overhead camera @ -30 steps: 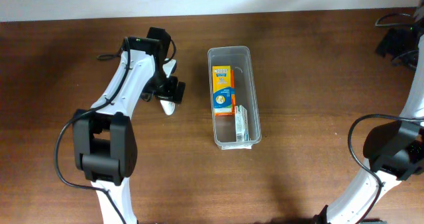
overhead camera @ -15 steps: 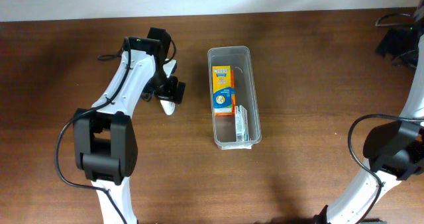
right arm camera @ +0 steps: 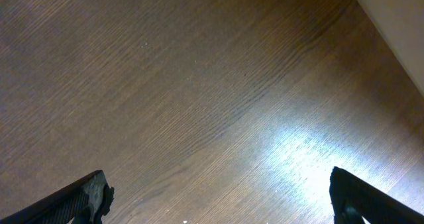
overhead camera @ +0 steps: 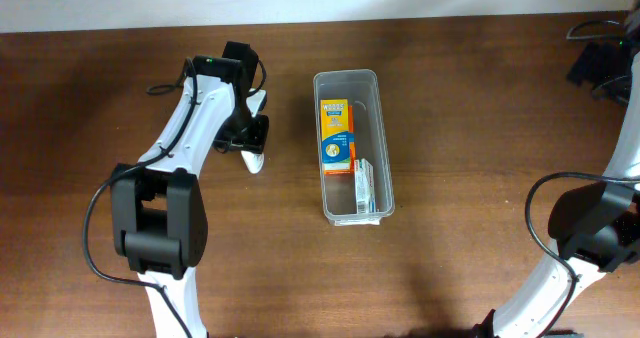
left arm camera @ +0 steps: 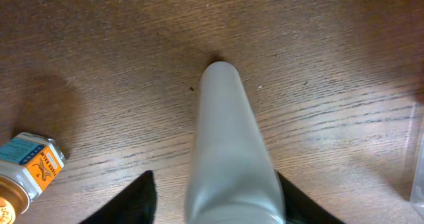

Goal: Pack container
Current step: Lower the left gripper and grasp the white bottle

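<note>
The container [overhead camera: 346, 75] is a long clear bin at mid-table, also showing at the right edge [left arm camera: 419, 164] of the left wrist view. Inside it lie an orange and yellow box [overhead camera: 337, 134] and a small pale box [overhead camera: 363, 188]. Left of it a white tube [overhead camera: 255, 162] lies on the wood, and my left gripper [overhead camera: 253, 130] straddles its middle. In the left wrist view the tube [left arm camera: 228, 138] fills the space between the jaws. The right finger is against it, while the left finger [left arm camera: 142, 199] shows a sliver of table beside it. My right gripper [right arm camera: 215, 197] is open over bare wood.
A small bottle with a blue and orange label [left arm camera: 30, 161] lies just left of the tube in the left wrist view. My right gripper, with its cables [overhead camera: 600, 63], hovers at the table's far right corner. The right arm [overhead camera: 590, 228] stands at the right edge.
The left gripper's jaws have narrowed around the white tube. The arms, the tube and the container have stayed in place.
</note>
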Controlling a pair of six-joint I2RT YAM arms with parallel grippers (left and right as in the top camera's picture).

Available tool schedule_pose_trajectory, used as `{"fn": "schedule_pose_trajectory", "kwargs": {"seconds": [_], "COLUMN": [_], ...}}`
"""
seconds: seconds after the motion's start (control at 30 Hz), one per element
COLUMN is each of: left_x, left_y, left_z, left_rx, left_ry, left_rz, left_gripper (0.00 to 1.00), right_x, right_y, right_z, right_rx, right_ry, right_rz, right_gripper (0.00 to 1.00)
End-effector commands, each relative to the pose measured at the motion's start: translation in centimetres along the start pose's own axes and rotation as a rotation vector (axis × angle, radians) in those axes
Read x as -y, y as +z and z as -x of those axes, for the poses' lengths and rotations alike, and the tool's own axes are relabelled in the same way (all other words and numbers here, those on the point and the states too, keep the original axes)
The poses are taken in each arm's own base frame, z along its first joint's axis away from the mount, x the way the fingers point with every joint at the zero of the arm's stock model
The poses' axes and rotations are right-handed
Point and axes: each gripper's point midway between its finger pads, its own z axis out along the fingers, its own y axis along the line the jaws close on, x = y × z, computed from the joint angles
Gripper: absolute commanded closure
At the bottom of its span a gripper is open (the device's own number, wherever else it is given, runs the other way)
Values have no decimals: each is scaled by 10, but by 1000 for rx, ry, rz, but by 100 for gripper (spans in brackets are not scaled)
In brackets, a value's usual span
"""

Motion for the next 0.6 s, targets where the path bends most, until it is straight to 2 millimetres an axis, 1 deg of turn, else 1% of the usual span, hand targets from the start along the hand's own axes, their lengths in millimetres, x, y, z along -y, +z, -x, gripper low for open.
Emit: {"fn": "schedule_pose_trajectory", "kwargs": {"seconds": [0.0, 0.23, 0.27, 0.3, 0.57], "left_x": [0, 1, 1, 1, 1], "left_y": [-1, -1, -1, -1, -1], "left_z": [4, 5, 5, 5, 10], "left_rx": [10, 13, 14, 15, 33], "left_ry": [-1, 0, 0, 0, 0], "left_rz": [-7, -7, -7, -7, -7], "left_gripper": [54, 57, 60, 60, 61], "right_x": [7, 7, 7, 7, 7], "right_y": [0, 0, 0, 0, 0], "right_z": [3, 3, 3, 3, 3], "right_rx": [8, 8, 8, 8, 8], "right_ry": [13, 13, 13, 13, 13], "right_rz": [-20, -20, -20, -20, -20], "right_gripper": [2, 2, 2, 2, 2]}}
